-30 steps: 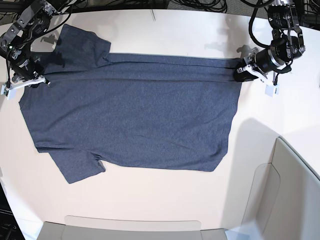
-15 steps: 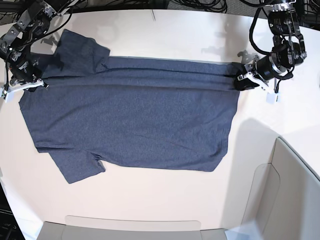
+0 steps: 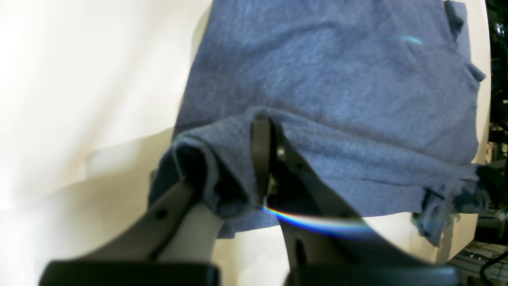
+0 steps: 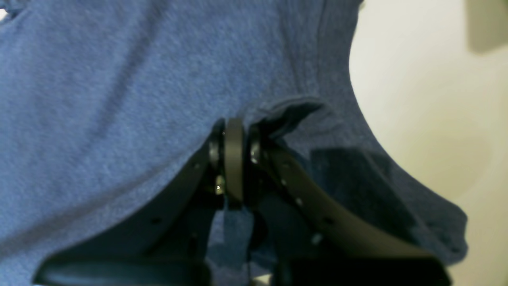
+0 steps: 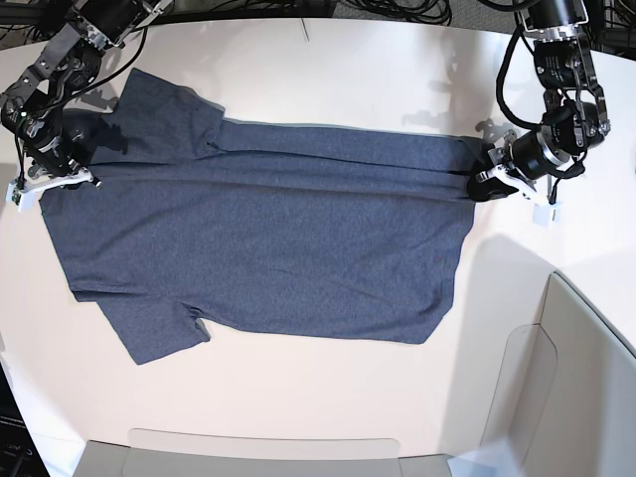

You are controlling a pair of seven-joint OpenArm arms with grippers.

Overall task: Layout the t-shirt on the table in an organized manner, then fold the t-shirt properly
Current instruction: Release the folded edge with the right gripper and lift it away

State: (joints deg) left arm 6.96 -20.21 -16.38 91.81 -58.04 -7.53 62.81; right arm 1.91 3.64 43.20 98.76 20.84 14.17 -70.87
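The dark navy t-shirt [image 5: 268, 248] lies spread over the off-white table [image 5: 328, 397], hem toward the right and sleeves toward the left. At the shirt's far right corner my left gripper [image 5: 484, 182] is shut on a bunched fold of the hem. The left wrist view shows that fold of t-shirt [image 3: 337, 79] pinched in the left gripper [image 3: 264, 159]. My right gripper [image 5: 48, 181] is shut on the fabric at the shirt's far left end, near the upper sleeve. Up close, the right gripper [image 4: 234, 139] clamps a raised pleat of t-shirt [image 4: 99, 99].
A grey-beige bin wall [image 5: 586, 378] rises at the lower right, and another low panel [image 5: 258, 452] runs along the front edge. Dark cables [image 5: 397, 10] lie beyond the table's far edge.
Both grippers have moved toward the front of the table, pulling the shirt's far edge with them. The stretched ridge between them sits lower in the base view than before.
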